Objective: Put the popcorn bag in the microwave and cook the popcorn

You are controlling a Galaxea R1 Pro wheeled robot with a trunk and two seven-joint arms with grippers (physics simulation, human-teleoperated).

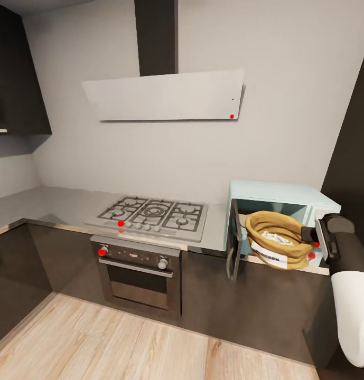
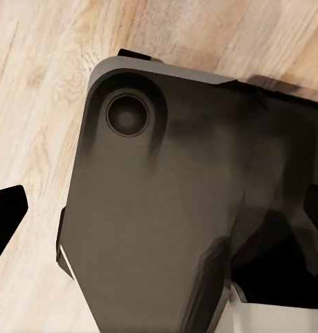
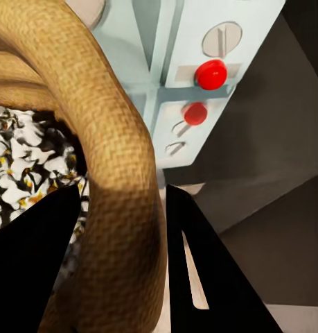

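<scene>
From the head camera we saw the popcorn bag (image 1: 277,238) held at the open microwave (image 1: 279,198) on the counter (image 1: 49,203) by our right gripper (image 1: 310,235). Our left wrist camera looked at the robot base (image 2: 165,208) over wooden floor (image 2: 34,104); we could not tell its jaws' state. Our right wrist camera showed the jaws clamped on the bag's rolled rim (image 3: 117,180), popcorn (image 3: 23,163) inside.

Kitchen count, taken around the cooktop (image 1: 152,214)

One cooktop, with five burners and five knobs along its front edge; one oven (image 1: 138,274) directly below, two knobs on it; one hood (image 1: 166,96) above; one microwave (image 1: 277,224) to the right, door open, two red knobs; one popcorn bag (image 1: 274,237) at its opening; one right gripper (image 1: 310,234).
</scene>
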